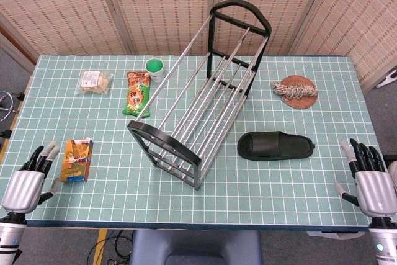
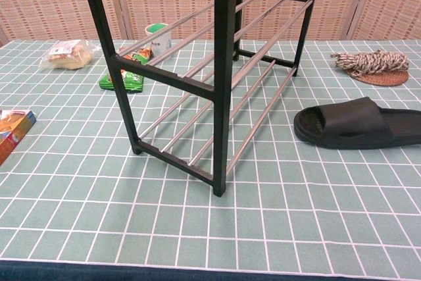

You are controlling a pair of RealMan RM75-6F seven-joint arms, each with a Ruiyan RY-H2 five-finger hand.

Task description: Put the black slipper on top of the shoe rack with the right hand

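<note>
Reaching: not yet begun; the slipper [image 1: 275, 146] lies flat on the table [image 1: 298, 190], just right of the rack [image 1: 198, 97], toe opening toward it.
Right hand [image 1: 370, 181]: holds nothing, fingers apart, at the table's near right corner, well apart from the slipper.
Left hand [image 1: 28, 181]: empty, fingers apart, near the orange carton [image 1: 77, 159].
Grasp advice: approach from above, grip across the strap, lift clear of the top bars, then set the sole across several bars so it cannot drop through.
Head view only: both hands, the rack's top tier from above.
Chest view only: the gaps between tiers and the slipper's low side profile; neither hand appears there.
</note>
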